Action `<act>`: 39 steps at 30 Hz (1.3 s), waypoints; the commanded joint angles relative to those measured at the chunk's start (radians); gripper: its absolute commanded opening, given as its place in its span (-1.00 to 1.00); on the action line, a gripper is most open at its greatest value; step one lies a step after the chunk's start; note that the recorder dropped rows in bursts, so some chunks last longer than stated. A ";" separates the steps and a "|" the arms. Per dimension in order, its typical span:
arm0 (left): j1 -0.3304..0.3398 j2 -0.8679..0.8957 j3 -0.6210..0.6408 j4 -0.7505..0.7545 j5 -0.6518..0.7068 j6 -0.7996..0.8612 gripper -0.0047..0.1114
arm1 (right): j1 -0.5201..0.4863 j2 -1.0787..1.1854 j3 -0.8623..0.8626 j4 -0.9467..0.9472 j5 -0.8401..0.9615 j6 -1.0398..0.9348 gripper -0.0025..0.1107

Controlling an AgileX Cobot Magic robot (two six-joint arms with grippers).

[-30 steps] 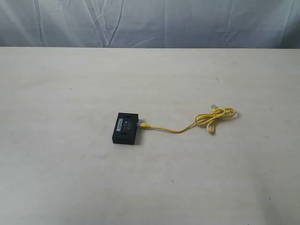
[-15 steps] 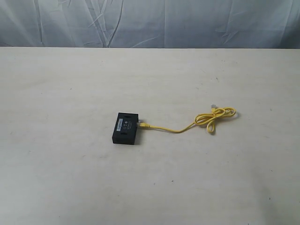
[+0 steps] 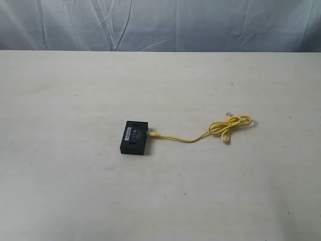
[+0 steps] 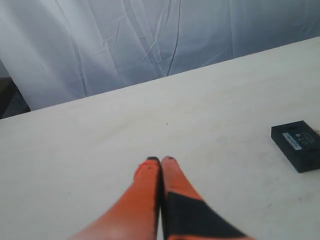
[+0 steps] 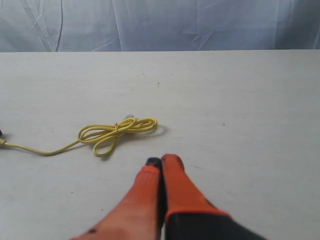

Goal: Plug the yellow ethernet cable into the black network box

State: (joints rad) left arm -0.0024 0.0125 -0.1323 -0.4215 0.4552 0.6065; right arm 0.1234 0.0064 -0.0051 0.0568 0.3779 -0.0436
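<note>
The black network box point(image 3: 134, 137) lies flat near the middle of the pale table. The yellow ethernet cable point(image 3: 188, 139) has one end at the box's right side; whether the plug sits in the port I cannot tell. The cord runs right to a knot-like coil point(image 3: 231, 124) with a clear plug point(image 3: 229, 114) beside it. Neither arm shows in the exterior view. My left gripper point(image 4: 160, 160) is shut and empty above bare table, the box point(image 4: 297, 144) well off to one side. My right gripper point(image 5: 162, 160) is shut and empty, a short way from the coil point(image 5: 118, 128).
A wrinkled grey-white cloth point(image 3: 160, 25) hangs behind the table's far edge point(image 3: 160, 51). The table point(image 3: 75, 191) is broad and pale, with only the box and cable on it.
</note>
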 commanded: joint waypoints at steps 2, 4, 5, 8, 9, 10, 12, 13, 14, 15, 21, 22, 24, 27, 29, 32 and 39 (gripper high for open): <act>-0.008 -0.012 0.087 0.003 -0.045 -0.001 -0.92 | -0.005 -0.006 0.005 -0.001 -0.013 -0.001 -0.96; -0.008 -0.012 0.103 0.005 -0.045 -0.001 -0.92 | -0.005 -0.006 0.005 -0.001 -0.013 -0.001 -0.96; -0.008 -0.012 0.106 0.004 -0.045 -0.001 -0.92 | -0.005 -0.006 0.005 -0.001 -0.013 -0.001 -0.96; -0.008 -0.012 0.118 0.004 -0.053 -0.001 -0.92 | -0.005 -0.006 0.005 -0.001 -0.013 -0.001 -0.96; -0.008 -0.012 0.124 0.004 -0.059 -0.001 -0.92 | -0.005 -0.006 0.005 -0.001 -0.013 -0.001 -0.96; -0.008 -0.012 0.132 0.014 -0.066 -0.003 -0.92 | -0.005 -0.006 0.005 -0.001 -0.013 -0.001 -0.96; -0.008 -0.012 0.132 0.064 -0.082 -0.049 -0.92 | -0.005 -0.006 0.005 0.002 -0.016 -0.001 -0.96; -0.008 -0.012 0.132 0.108 -0.095 -0.101 -0.92 | -0.005 -0.006 0.005 0.002 -0.016 -0.001 -0.96; -0.008 -0.012 0.132 0.163 -0.098 -0.169 -0.92 | -0.005 -0.006 0.005 0.002 -0.016 -0.001 -0.96; -0.008 -0.012 0.132 0.204 -0.097 -0.244 -0.92 | -0.005 -0.006 0.005 0.002 -0.016 -0.001 -0.96; -0.008 -0.012 0.132 0.352 -0.123 -0.533 -0.92 | -0.005 -0.006 0.005 0.002 -0.016 -0.001 -0.96; -0.008 -0.012 0.132 0.352 -0.123 -0.546 -0.92 | -0.005 -0.006 0.005 0.002 -0.016 -0.001 -0.96; -0.008 -0.012 0.132 0.352 -0.124 -0.577 -0.92 | -0.005 -0.006 0.005 0.002 -0.016 -0.001 -0.96; -0.008 -0.012 0.132 0.352 -0.124 -0.588 -0.92 | -0.005 -0.006 0.005 0.002 -0.016 -0.001 -0.96; -0.008 -0.012 0.132 0.352 -0.124 -0.588 -0.92 | -0.005 -0.006 0.005 0.002 -0.016 -0.001 -0.96; -0.008 -0.012 0.132 0.352 -0.124 -0.588 -0.92 | -0.005 -0.006 0.005 0.002 -0.016 -0.001 -0.96; -0.008 -0.012 0.132 0.352 -0.120 -0.588 -0.92 | -0.005 -0.006 0.005 0.002 -0.016 -0.001 -0.96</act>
State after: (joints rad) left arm -0.0024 0.0064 -0.0044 -0.0731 0.3490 0.0252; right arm 0.1234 0.0064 -0.0013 0.0606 0.3779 -0.0436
